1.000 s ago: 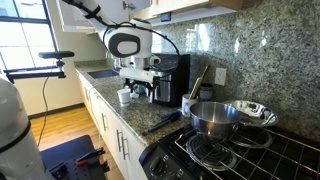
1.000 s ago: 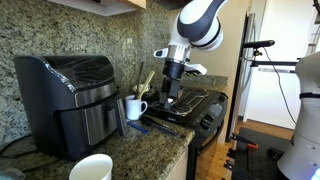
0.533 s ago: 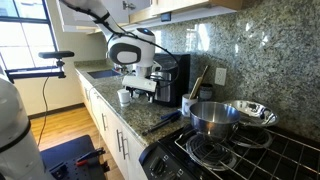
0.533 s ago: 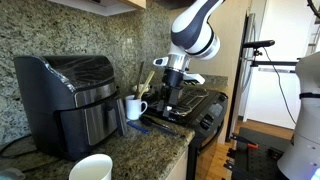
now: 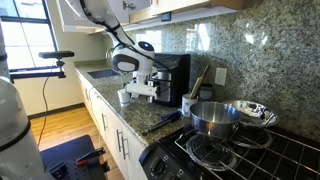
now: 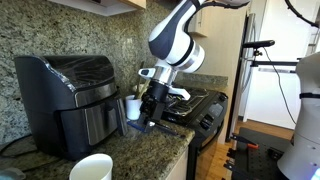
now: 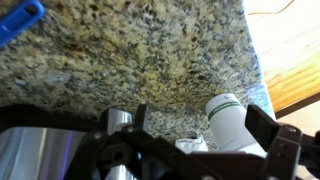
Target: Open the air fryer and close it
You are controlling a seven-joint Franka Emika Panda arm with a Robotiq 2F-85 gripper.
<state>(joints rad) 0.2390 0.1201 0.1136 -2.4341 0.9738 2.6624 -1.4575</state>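
The air fryer (image 6: 70, 95) is a black box with a silvery front drawer panel, standing against the granite backsplash; it also shows in an exterior view (image 5: 172, 76). Its drawer looks closed. My gripper (image 6: 150, 106) hangs low over the counter in front of the air fryer, apart from it, also seen in an exterior view (image 5: 141, 92). In the wrist view the jaws (image 7: 200, 128) are open and empty, with a white mug (image 7: 230, 115) showing between them and a silvery surface (image 7: 30, 150) at the lower left.
A white mug (image 6: 133, 107) stands by the gripper on the granite counter (image 7: 150, 50). The same white mug (image 6: 90, 168) is at the front. A steel pot (image 5: 214, 118) sits on the stove (image 5: 240, 155). A utensil holder (image 5: 188, 101) and a blue object (image 7: 20, 20) are nearby.
The arm has swung down and toward the air fryer and the white mug. The gripper now sits lower over the counter. The air fryer has not changed.
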